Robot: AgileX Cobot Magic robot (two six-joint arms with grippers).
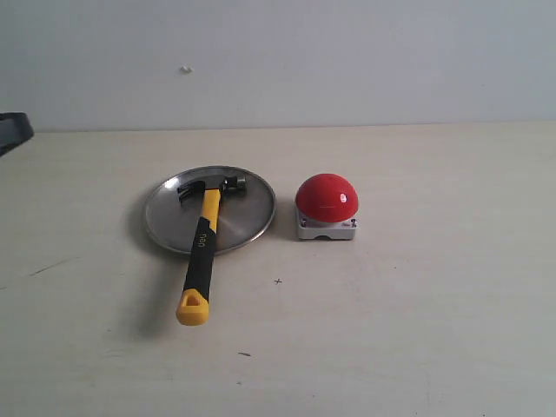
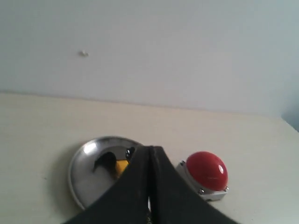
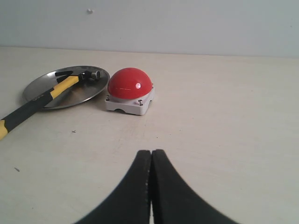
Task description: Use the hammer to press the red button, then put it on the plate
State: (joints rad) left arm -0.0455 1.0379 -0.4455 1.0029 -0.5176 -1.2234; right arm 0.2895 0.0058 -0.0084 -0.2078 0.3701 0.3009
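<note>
Both the left hand (image 2: 150,155) and right hand (image 3: 151,157) are pressed together, empty. Only the exterior view shows the whole hammer (image 1: 201,250): head on the plate (image 1: 159,217), handle out over the bench (image 1: 417,304) (red button (image 1: 326,197) just beside)

Ahead of the left fingers (image 2: 133,191): the plate (image 1: 165,217), with the hammer (image 1: 201,248) lying head in it and handle out over the rim on the fingers' side, its end clear of the surface (image 1: 417,304). Ahead of the right fingers (image 3: 133,191), well apart: the red button (image 1: 327,198), standing on the surface just beside the plate, not touching, on the right arm's side.
</note>
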